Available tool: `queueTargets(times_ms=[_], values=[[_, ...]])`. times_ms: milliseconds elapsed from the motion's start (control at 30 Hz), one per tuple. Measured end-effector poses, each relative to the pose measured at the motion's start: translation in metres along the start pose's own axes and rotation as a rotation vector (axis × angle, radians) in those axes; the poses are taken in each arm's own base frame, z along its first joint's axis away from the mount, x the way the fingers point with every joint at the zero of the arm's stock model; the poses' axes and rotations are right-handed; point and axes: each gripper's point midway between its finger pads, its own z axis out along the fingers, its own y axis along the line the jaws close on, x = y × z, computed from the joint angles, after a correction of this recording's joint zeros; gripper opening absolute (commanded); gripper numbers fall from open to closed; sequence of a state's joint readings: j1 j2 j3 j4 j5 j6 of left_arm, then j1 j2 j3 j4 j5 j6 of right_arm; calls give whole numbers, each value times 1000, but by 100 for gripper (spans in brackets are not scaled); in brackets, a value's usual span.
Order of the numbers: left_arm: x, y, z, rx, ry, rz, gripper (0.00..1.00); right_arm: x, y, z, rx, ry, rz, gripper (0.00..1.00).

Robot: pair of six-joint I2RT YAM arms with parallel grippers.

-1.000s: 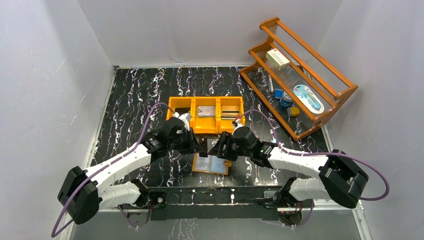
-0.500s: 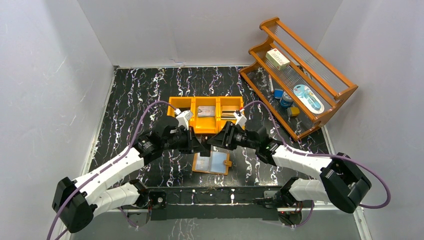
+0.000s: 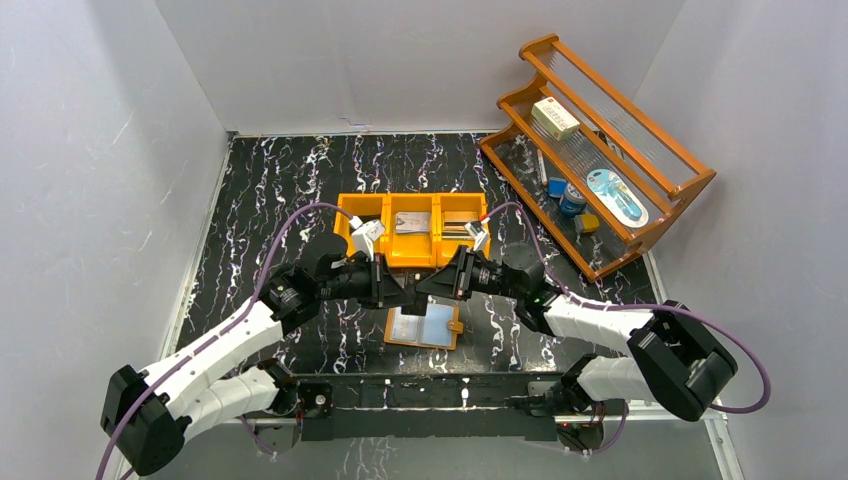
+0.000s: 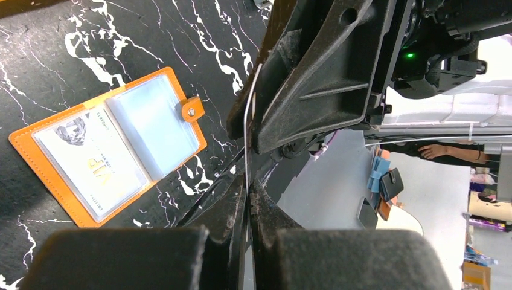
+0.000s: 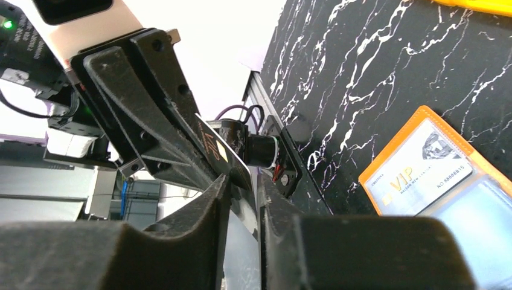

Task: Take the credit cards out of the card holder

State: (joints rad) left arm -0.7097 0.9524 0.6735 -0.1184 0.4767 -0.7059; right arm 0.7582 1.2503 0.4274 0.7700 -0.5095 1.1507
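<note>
The tan-orange card holder (image 3: 425,327) lies open on the black marble table; it also shows in the left wrist view (image 4: 108,151) and right wrist view (image 5: 435,169). A pale VIP card (image 4: 90,163) sits in one of its clear sleeves. Both grippers meet tip to tip in the air above it. My left gripper (image 4: 249,187) is shut on a thin dark credit card (image 4: 246,139) seen edge-on. That card (image 5: 217,151), black with gold print, reaches between the fingers of my right gripper (image 5: 241,181), which stand slightly apart around it.
An orange three-compartment bin (image 3: 412,258) with cards in it stands just behind the grippers. A wooden shelf rack (image 3: 600,150) with a white box (image 3: 555,118) and small items stands at the back right. White walls enclose the table.
Both grippers have lifted from just over the card holder and stretched toward each other. The card holder has stayed put.
</note>
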Motion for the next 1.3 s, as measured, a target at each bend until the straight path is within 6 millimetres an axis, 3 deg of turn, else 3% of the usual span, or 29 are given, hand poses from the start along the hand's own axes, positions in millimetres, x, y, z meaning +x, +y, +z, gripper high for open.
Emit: queueTargets(times_ms=[167, 433, 767, 867, 967, 1067, 1167, 1300], values=[[1, -2, -3, 31, -4, -15, 0, 1, 5, -2, -46, 0, 5, 13], [-7, -8, -3, 73, -14, -51, 9, -5, 13, -5, -103, -34, 6, 12], [-31, -19, -3, 166, -63, -105, 20, -11, 30, -6, -166, -57, -10, 5], [-38, -24, -4, 196, -79, -111, 14, -11, 34, -7, -184, -57, -18, 5], [-42, -27, -5, 219, -84, -118, 0, -11, 36, -7, -194, -61, -21, 6], [-41, -28, -6, 228, -79, -122, 0, -10, 36, -8, -195, -64, -17, 7], [-38, -25, -6, 219, -71, -120, 0, -8, 33, -10, -187, -70, -6, 14], [-32, -21, -7, 198, -52, -103, 0, -2, 26, -11, -156, -67, 11, 44]])
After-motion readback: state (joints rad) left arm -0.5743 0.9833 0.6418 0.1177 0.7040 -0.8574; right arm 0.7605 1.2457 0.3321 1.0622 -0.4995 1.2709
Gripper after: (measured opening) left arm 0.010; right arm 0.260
